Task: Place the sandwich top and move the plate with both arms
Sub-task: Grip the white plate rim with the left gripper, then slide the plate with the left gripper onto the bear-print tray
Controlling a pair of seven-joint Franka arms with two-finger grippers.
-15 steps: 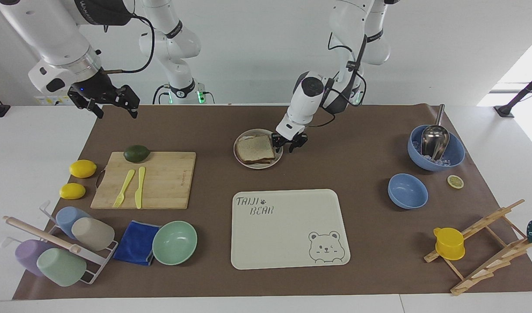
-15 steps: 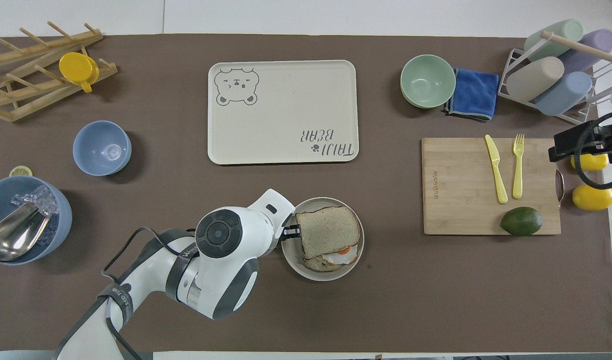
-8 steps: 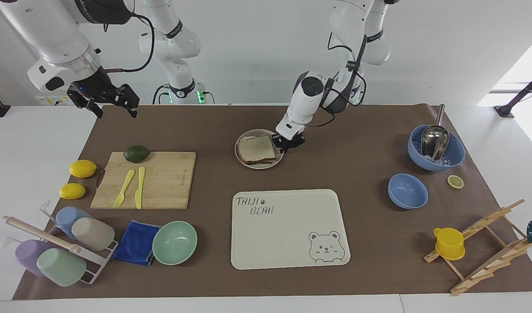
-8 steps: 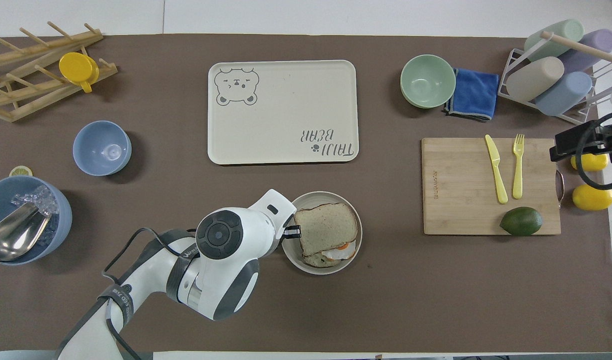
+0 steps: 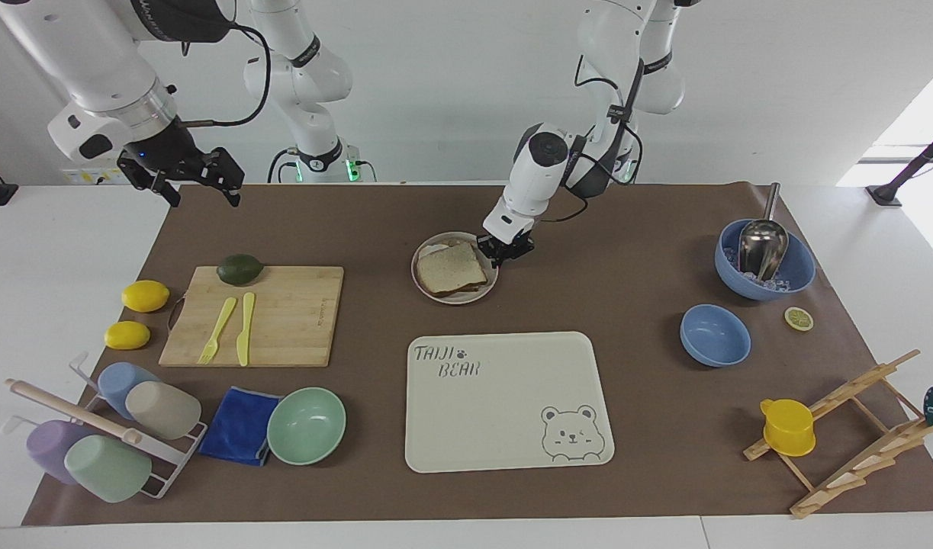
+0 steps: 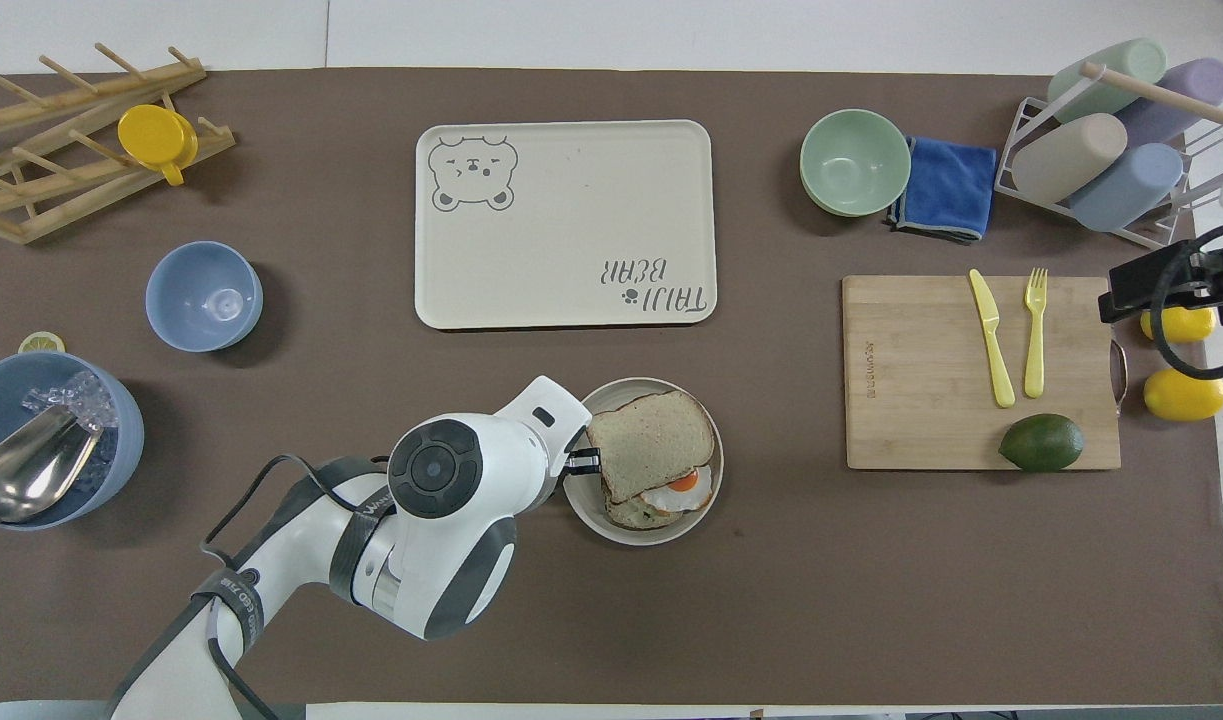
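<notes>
Brown counter (image 5: 626, 427) holds my plate (image 5: 430, 293) near its middle, sandwich top (image 5: 451, 268) resting crooked over the egg. My left end effector (image 5: 506, 252) pinches the plate's rim. My right end effector (image 5: 182, 177) waits, spread, over a corner. Next the left one must move the plate.

The sandwich top (image 6: 651, 443), a light brown speckled slice with a darker crust, lies flat but skewed on the egg-topped slice under it, leaving part of the fried egg showing. Both sit on the small round beige-grey plate (image 6: 708, 500), which rests mid-table on the brown mat, nearer the robots than the bear-print tray (image 6: 561, 225).
</notes>
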